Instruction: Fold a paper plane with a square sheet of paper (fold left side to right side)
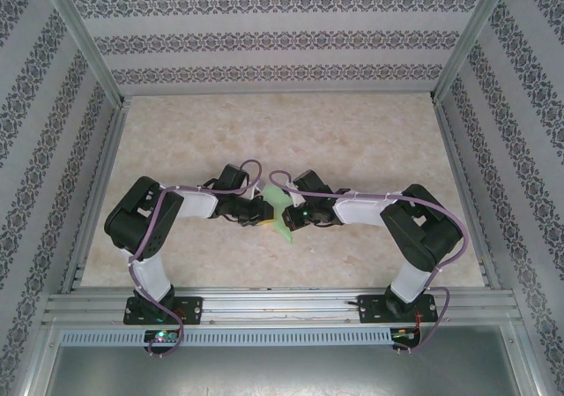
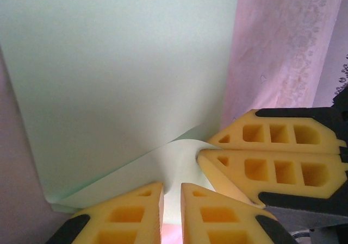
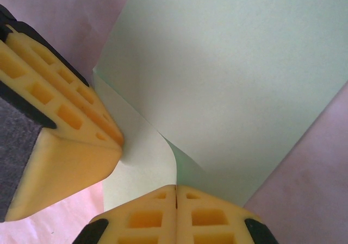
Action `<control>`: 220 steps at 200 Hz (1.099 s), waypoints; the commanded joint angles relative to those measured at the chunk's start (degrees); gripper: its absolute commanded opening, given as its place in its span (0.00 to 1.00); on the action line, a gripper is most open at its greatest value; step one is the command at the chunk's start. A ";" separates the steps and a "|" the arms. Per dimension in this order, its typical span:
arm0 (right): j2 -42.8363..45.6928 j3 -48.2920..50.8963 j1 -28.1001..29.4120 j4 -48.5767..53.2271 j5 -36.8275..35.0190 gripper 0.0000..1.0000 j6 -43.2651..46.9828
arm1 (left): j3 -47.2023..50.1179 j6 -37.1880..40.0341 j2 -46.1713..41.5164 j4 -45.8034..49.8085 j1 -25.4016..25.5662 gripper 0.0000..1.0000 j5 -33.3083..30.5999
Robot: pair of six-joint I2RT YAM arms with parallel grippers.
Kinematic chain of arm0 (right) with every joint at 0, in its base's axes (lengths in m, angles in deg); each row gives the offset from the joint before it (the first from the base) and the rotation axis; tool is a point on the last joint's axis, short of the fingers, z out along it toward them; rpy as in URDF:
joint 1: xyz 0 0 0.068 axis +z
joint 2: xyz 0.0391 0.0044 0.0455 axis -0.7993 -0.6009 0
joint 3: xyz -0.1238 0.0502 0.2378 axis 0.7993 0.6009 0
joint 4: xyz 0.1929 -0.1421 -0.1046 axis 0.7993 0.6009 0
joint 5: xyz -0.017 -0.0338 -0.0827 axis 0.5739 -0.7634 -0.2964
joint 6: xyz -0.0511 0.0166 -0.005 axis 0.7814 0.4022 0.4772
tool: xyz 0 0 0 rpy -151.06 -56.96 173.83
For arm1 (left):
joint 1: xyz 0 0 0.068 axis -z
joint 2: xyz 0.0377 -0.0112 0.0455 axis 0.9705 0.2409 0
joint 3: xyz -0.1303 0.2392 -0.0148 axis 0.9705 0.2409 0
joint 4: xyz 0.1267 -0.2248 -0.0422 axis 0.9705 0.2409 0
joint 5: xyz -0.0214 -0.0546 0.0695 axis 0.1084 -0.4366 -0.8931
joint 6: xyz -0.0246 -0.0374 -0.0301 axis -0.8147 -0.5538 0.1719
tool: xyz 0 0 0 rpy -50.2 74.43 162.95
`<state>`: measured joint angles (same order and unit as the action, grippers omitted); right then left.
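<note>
Paper edge in R jaws

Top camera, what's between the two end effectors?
The light-green sheet of paper lies between the left end effector and the right end effector in the top external view.

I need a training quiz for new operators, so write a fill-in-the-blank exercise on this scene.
1. The square sheet of paper is light ____.
2. The right gripper is ____ on the sheet's curled-up flap.
3. The fingers of both grippers are coloured ____.
Missing words: green; shut; yellow.
</note>
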<state>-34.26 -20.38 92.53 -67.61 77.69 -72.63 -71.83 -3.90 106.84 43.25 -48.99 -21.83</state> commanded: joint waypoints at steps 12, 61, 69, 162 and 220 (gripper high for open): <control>-2.07 0.89 -0.54 3.12 -0.71 0.00 -0.29 | -0.30 1.70 1.60 2.02 0.62 0.16 -2.14; -1.79 0.61 -0.93 2.94 -0.56 0.00 -0.72 | -0.78 2.72 2.09 5.48 0.62 0.12 -4.04; -1.59 0.44 -0.89 2.87 -0.36 0.00 -0.80 | -0.81 2.67 2.10 6.08 0.66 0.11 -4.43; 3.86 -1.13 -3.46 1.15 3.41 0.20 -4.00 | -0.75 2.54 3.07 10.90 0.65 0.02 -7.74; 13.20 3.28 -6.77 3.95 6.56 0.35 -6.25 | -0.93 2.08 3.51 10.81 0.62 0.02 -7.99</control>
<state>-25.13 -19.12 86.43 -66.47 81.04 -77.15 -73.77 -2.46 107.63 47.86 -48.66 -24.23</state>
